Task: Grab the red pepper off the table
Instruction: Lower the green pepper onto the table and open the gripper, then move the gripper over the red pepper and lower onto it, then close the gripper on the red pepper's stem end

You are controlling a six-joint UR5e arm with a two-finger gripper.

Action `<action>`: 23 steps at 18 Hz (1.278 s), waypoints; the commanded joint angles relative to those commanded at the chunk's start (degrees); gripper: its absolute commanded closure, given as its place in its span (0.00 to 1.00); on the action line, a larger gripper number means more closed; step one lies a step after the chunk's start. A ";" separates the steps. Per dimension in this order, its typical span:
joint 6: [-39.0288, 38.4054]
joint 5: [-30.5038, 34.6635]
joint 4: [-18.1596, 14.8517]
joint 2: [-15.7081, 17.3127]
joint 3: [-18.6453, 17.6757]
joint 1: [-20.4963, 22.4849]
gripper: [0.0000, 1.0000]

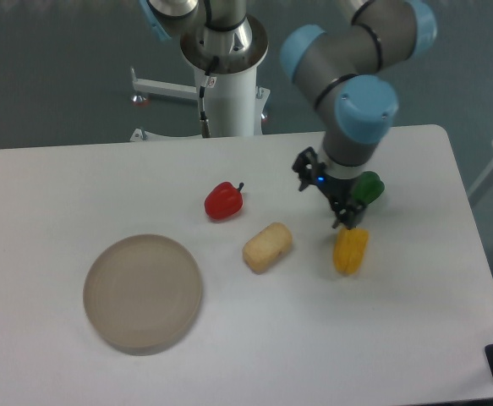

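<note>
Plate [143, 293] nearest, front left of the table [415, 338]. Mid-table: beige roll [267, 247], yellow pepper [350, 250] to its right. Red pepper [223, 200] sits just behind the roll, untouched, stem to the right. Gripper [325, 196] hangs over the yellow pepper, green pepper [366, 187] just beside it, well right of the target; fingers spread, nothing held. Step: approach, grasp not yet begun. Next: traverse left, centre over red pepper, descend, close. Surface plain white, matte. Behind: white pedestal [227, 80], grey floor.

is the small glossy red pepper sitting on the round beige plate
No, the small glossy red pepper lies on the white table, apart from the round beige plate, which holds nothing.
</note>
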 joint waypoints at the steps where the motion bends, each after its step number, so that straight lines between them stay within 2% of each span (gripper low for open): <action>1: 0.09 -0.17 0.26 0.70 -1.14 -0.35 0.00; 6: -0.17 -0.44 1.06 2.03 -6.33 -2.72 0.00; 9: -0.35 -0.44 2.10 2.03 -7.48 -4.22 0.00; 13: -5.87 -0.18 5.18 1.85 -8.80 -7.03 0.00; 17: -7.11 0.26 5.45 1.94 -11.43 -8.53 0.00; 20: -8.00 0.62 7.81 1.50 -13.28 -9.06 0.00; 23: -7.91 1.05 12.47 1.15 -16.53 -9.06 0.00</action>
